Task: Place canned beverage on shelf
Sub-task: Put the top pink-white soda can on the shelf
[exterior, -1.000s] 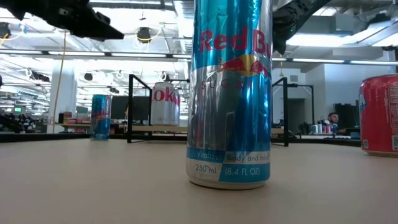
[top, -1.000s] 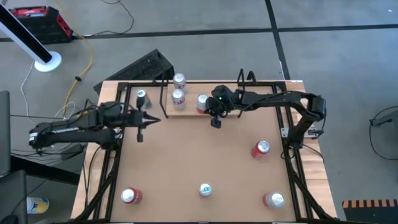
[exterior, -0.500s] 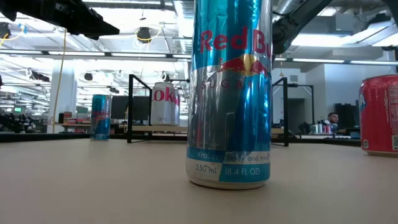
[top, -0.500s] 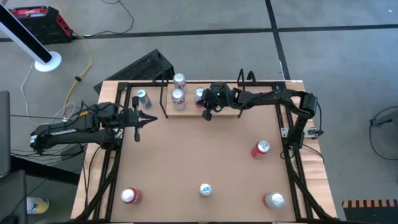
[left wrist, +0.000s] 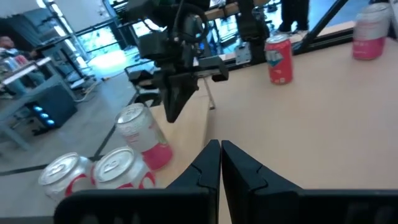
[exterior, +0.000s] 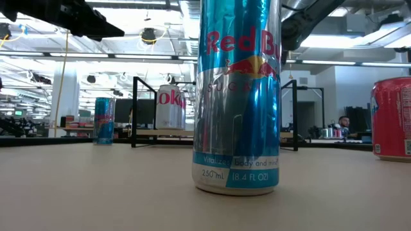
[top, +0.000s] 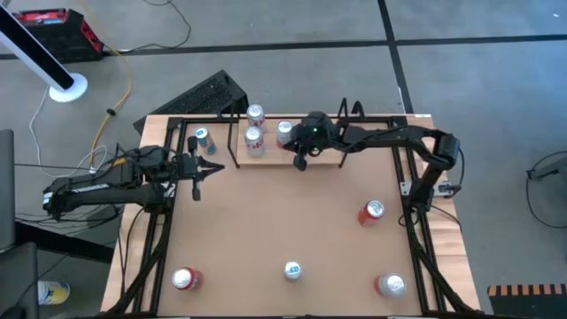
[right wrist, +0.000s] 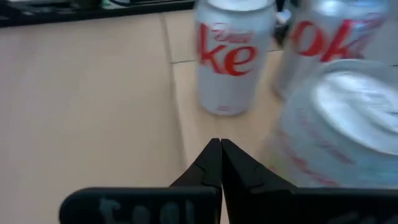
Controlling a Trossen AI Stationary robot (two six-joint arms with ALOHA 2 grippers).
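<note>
The shelf [top: 323, 158], a pale plank in a black rod frame, lies at the table's far edge. Two Diet Coke cans [top: 254, 138] [top: 256, 113] and a white-and-pink can [top: 284, 133] stand at its left end. My right gripper [top: 301, 163] is shut, just near-right of the white-and-pink can [right wrist: 348, 118], pointing slantwise down at the plank. My left gripper [top: 215, 167] is shut and holds nothing. It hovers over the table's left part, pointing toward the right arm [left wrist: 177, 81]. My right gripper stands close beside the white-and-pink can's side [left wrist: 152, 140]. Whether it touches the can I cannot tell. The can stands upright on the plank.
A blue can [top: 201, 139] stands on the table left of the shelf. Red cans [top: 372, 211] [top: 184, 279] [top: 390, 284] and a blue can [top: 292, 270] stand on the near half. That blue can [exterior: 237, 96] fills the middle of the low view.
My right gripper has moved toward the table's far edge and a little left, tipping somewhat. The white-and-pink can has slid along the plank toward the far edge, still upright.
</note>
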